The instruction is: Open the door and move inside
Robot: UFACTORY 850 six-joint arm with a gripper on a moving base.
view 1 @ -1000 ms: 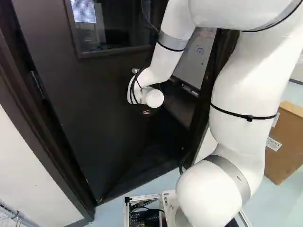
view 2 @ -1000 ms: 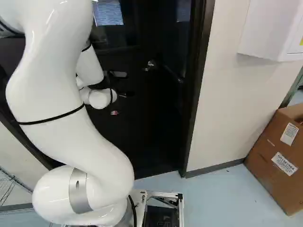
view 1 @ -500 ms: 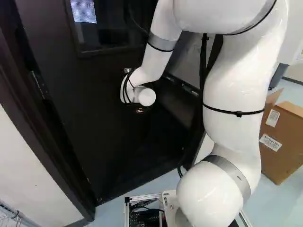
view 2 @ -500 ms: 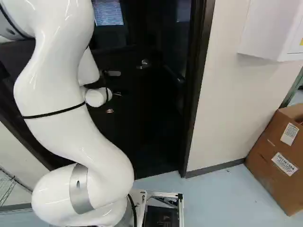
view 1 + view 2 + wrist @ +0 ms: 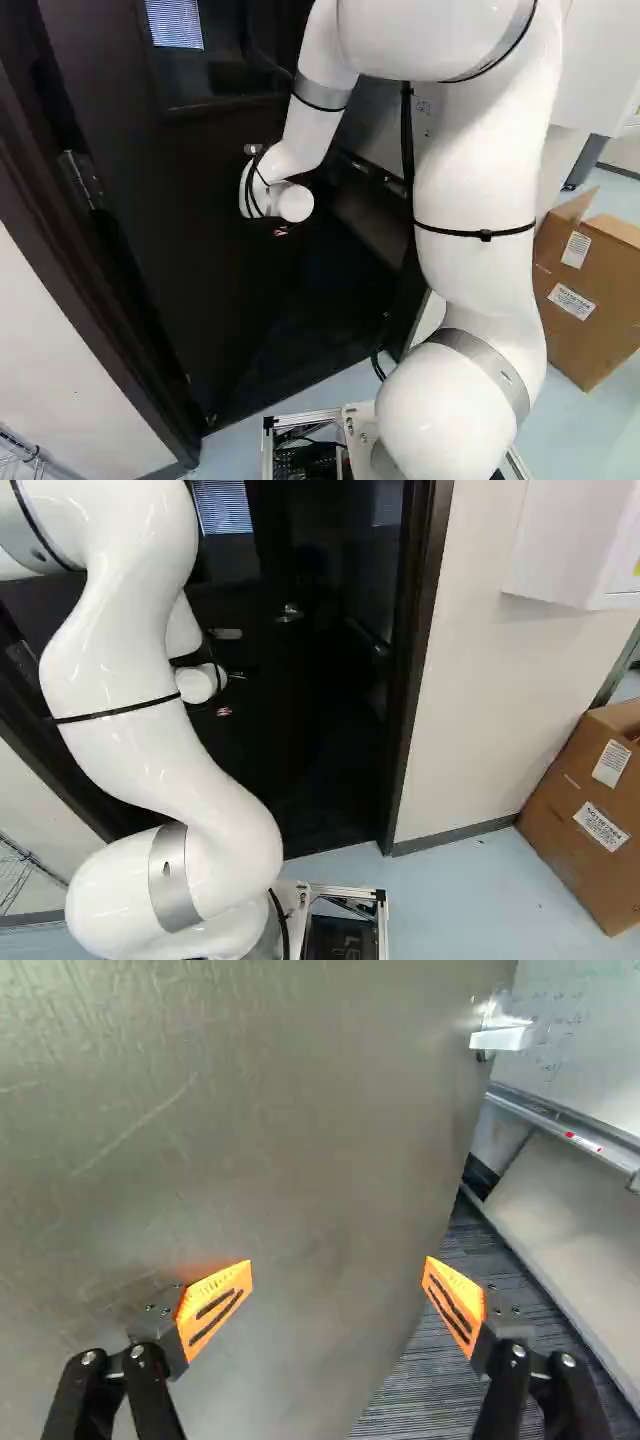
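Likely push step | door (image 5: 280, 1140) ajar | gripper (image 5: 338, 1275) wide, near free edge | press face beside that edge for leverage, don't snag handle (image 5: 503, 1037)

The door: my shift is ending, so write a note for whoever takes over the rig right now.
Gripper: open, fingers wide apart, nothing gripped, facing the door.
Door: ajar; its handle is near the free edge, off to one side of the gripper.
Done: door partly open.
Left: probably open it wider, then drive the base through; it stands outside the door frame.
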